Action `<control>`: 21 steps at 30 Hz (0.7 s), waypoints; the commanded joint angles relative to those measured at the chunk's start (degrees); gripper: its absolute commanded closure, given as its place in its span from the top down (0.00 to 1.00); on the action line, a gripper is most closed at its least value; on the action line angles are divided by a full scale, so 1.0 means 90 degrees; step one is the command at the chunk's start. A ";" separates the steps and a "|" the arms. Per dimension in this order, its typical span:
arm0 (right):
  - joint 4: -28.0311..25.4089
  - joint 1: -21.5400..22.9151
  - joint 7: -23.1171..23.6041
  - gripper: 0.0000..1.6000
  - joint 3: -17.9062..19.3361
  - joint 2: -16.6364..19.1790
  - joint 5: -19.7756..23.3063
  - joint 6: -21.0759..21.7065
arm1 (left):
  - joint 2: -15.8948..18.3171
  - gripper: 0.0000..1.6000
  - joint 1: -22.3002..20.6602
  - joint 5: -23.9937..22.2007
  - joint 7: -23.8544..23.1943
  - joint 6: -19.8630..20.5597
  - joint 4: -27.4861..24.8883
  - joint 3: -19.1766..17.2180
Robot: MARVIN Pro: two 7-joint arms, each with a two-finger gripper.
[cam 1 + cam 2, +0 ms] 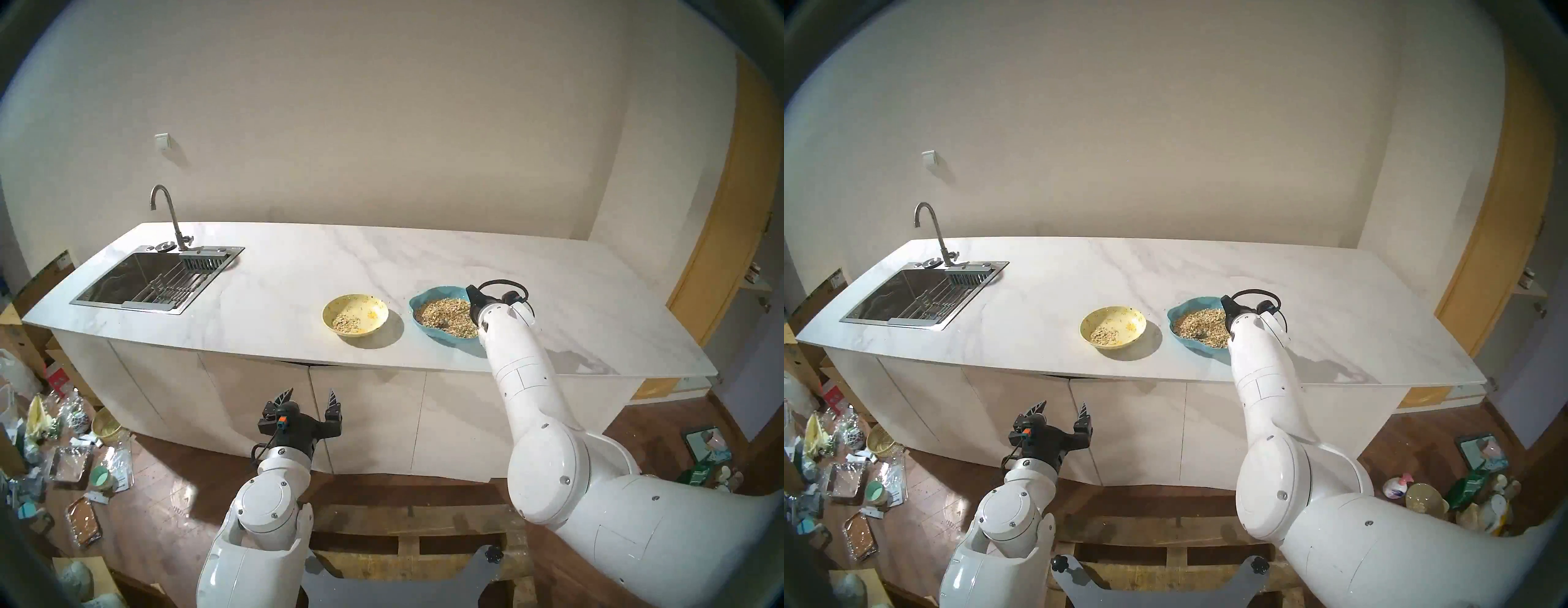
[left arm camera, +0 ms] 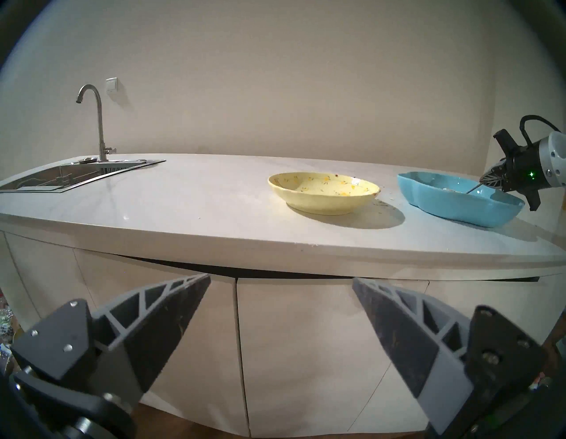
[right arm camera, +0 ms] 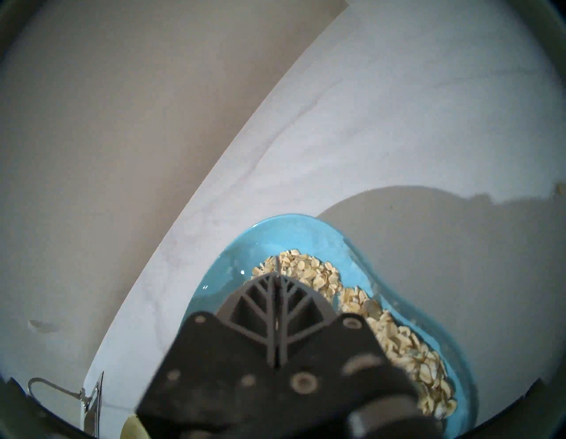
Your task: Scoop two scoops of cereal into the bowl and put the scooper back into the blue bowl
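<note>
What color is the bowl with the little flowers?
The bowl is pale yellow; the left wrist view shows it best.

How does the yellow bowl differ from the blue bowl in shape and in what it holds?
The yellow bowl has a round rim; the blue bowl has a wavy, lobed rim. The yellow bowl holds only a small patch of oat flakes; the blue bowl holds a wide heap and the spoon. Both are shallow and stand on the marble counter.
</note>
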 commanded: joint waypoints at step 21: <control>-0.0155 0.0502 -0.0281 0.00 0.0298 -0.0054 0.0345 0.0267 | 0.0000 1.00 -0.0034 -0.0011 -0.0024 -0.0039 -0.0162 0.0016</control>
